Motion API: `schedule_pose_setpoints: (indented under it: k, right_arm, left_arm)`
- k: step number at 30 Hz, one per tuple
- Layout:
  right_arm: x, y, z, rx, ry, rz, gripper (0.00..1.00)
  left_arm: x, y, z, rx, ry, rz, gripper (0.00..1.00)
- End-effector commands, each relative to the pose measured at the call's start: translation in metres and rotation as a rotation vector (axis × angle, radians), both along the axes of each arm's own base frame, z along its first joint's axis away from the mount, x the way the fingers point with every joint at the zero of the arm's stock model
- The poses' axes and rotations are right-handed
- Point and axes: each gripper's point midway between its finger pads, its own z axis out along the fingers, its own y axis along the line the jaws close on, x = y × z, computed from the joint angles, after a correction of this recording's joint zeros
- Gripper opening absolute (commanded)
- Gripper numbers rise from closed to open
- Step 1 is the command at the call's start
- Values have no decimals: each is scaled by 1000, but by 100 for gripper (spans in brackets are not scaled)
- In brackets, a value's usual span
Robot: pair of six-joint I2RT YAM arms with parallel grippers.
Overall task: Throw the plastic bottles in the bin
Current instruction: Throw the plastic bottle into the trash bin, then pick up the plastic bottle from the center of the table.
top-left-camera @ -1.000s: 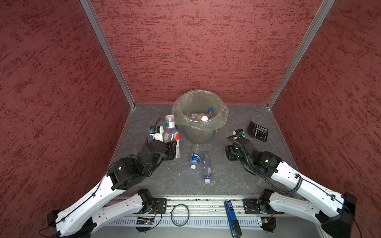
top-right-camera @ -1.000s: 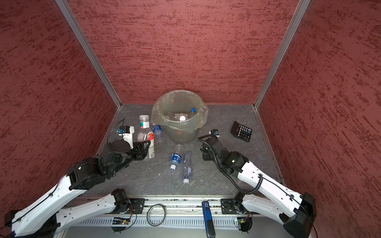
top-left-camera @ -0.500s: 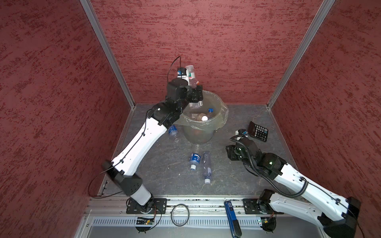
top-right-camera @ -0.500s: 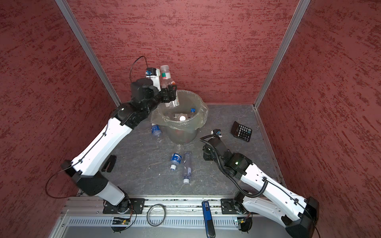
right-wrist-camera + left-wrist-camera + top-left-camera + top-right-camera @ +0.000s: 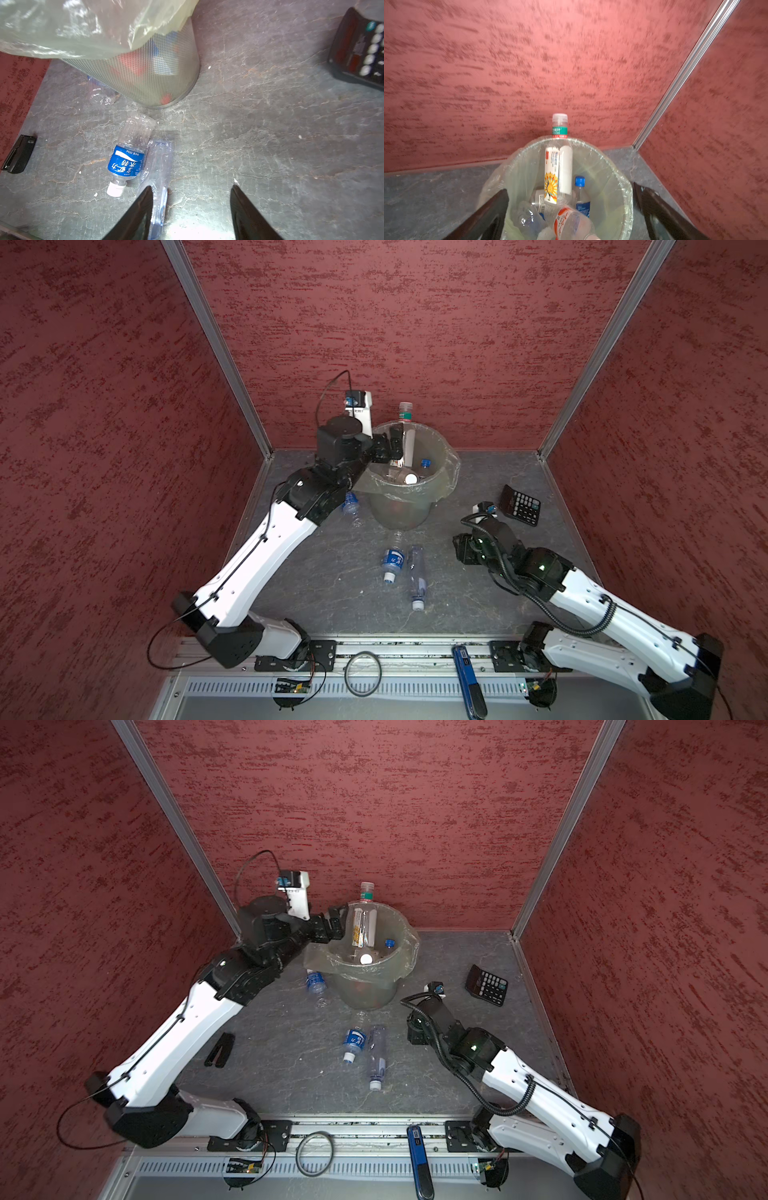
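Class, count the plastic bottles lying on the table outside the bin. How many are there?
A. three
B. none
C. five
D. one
A: three lie on the table outside the bin: a bottle at the bin's foot on the left arm's side, and a blue-labelled bottle beside an unlabelled bottle, nearer the arms' bases.

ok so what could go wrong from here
The tall bottle stands in the bin with its neck above the rim, free of the open left gripper; it might tip out. The right gripper, open, sits beside the clear bottle, which lies right beside the blue-label bottle; a grab could shove either away.
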Motion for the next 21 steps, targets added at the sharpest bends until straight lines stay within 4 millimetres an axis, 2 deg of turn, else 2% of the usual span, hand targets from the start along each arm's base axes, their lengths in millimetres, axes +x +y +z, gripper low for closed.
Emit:
schedule_pose_setpoints:
  k: [1, 5, 7, 11, 16, 19, 21]
  right_arm:
    - [1, 22, -8, 40, 20, 47, 68]
    - [-4, 55, -31, 30, 76, 126, 79]
    - [-7, 72, -42, 27, 101, 157, 82]
    - [-11, 92, -64, 17, 152, 188, 85]
    - [-19, 108, -104, -17, 234, 222, 86]
    - [-24, 113, -128, -51, 278, 233, 86]
    - [-26, 115, -139, -64, 298, 238, 82]
  left_arm:
    - [-6, 20, -22, 35, 39, 54, 100]
    - [-19, 50, -64, 37, 118, 113, 100]
    - [-24, 67, -96, 39, 180, 151, 100]
    - [-35, 92, -160, 25, 321, 207, 100]
    - [-52, 106, -226, 12, 453, 235, 100]
    - [-59, 109, -253, 7, 517, 233, 99]
    - [-64, 110, -269, 8, 554, 230, 100]
